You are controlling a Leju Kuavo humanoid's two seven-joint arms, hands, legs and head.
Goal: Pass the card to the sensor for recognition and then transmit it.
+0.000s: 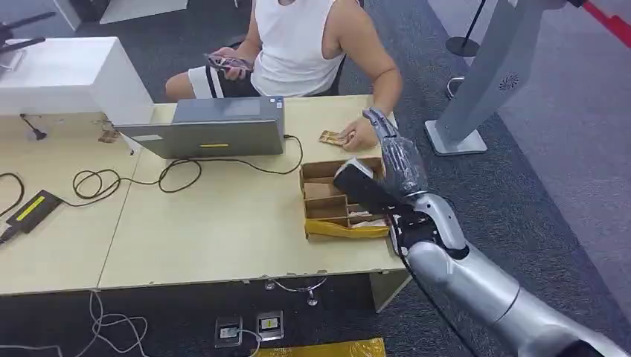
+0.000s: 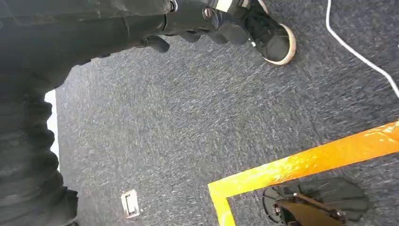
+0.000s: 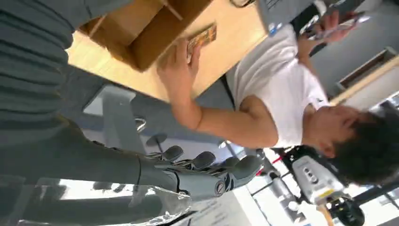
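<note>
The card (image 1: pixel 332 137) lay flat on the far right part of the wooden table (image 1: pixel 216 230), with its long side running across the table. A person's hand (image 1: pixel 359 135) rested on its right end, so it was not free to take.

The robot's right hand (image 1: pixel 394 156) hung in the air just beside that spot, a little nearer to the robot and to the right. Its fingers (image 3: pixel 207 162) were stretched out and a bit apart, and it held nothing. The card lay ahead of it and slightly to its left. This hand was much nearer to the card than the left hand (image 2: pixel 188 28), which hung low over the carpet with dark fingers stretched out, though I could not tell if it held anything.

Between the robot and the card sat an open cardboard box (image 1: pixel 338 201) with dividers inside. The right arm reached over it. A reach for the card would likely have to stay above the box walls.

Farther left stood a grey laptop (image 1: pixel 205 126) with a black cable (image 1: pixel 178 175) looping across the table. The person in a white top (image 1: pixel 298 44) sat behind the table and held 1 phone (image 1: pixel 227 63) in the other hand. I could not pick out a sensor for sure.
</note>
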